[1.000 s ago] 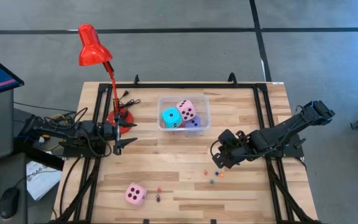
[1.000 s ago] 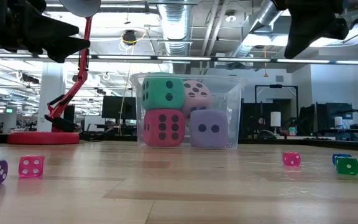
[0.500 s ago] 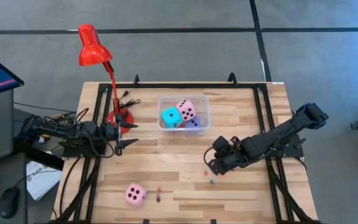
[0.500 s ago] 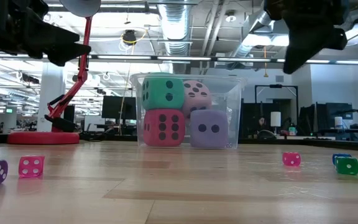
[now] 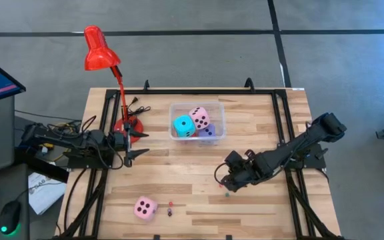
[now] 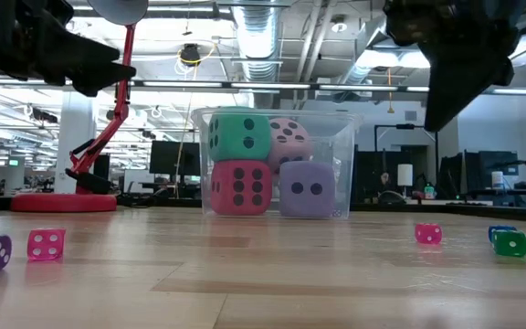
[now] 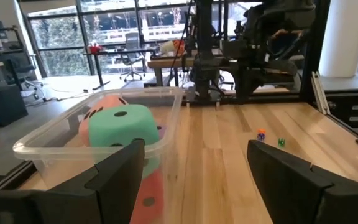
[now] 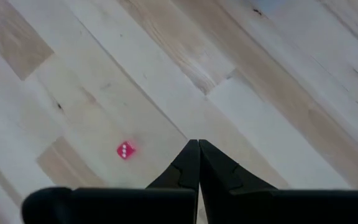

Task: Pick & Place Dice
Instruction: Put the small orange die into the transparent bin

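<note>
bright even overhead light, soft shadows, sharp focus.

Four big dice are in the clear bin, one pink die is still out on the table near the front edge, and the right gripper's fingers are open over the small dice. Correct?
Not quite. The right gripper has its fingers shut, tips pressed together, as the right wrist view shows. The rest holds: four big dice sit in the clear bin, and one pink die lies out on the table near the front edge, with the small dice by the right gripper.

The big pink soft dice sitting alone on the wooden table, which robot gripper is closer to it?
Left. The left gripper sits up beside the red lamp's base, well back from the big pink soft dice; the right gripper is farther across the table.
</note>
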Robot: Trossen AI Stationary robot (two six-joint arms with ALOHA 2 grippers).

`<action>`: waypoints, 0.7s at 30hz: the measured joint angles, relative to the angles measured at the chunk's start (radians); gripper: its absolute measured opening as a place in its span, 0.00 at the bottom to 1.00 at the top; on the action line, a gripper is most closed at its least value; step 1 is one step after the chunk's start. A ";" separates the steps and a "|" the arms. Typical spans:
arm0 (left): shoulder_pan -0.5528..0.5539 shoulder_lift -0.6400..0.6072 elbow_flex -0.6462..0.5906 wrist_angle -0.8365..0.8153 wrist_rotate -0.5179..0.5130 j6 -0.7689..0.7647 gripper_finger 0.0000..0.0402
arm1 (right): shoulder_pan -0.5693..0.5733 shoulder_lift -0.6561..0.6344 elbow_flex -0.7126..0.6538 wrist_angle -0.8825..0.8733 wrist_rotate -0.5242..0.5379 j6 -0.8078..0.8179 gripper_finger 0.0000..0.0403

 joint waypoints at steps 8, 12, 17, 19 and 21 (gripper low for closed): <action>0.000 0.000 0.000 0.003 0.001 0.000 0.68 | 0.000 -0.006 0.000 0.004 -0.003 0.000 0.00; 0.000 0.000 0.000 0.003 0.001 0.000 0.68 | 0.000 -0.006 0.000 0.004 -0.004 0.000 0.00; 0.000 0.000 0.000 0.003 0.001 0.000 0.68 | 0.000 -0.006 0.000 0.000 -0.004 -0.003 0.00; 0.000 0.000 0.000 0.003 0.001 0.000 0.68 | 0.000 -0.006 0.000 0.000 -0.003 -0.002 0.00; 0.000 0.000 0.000 0.003 0.001 0.000 0.68 | 0.002 -0.005 0.000 0.002 -0.001 0.000 0.00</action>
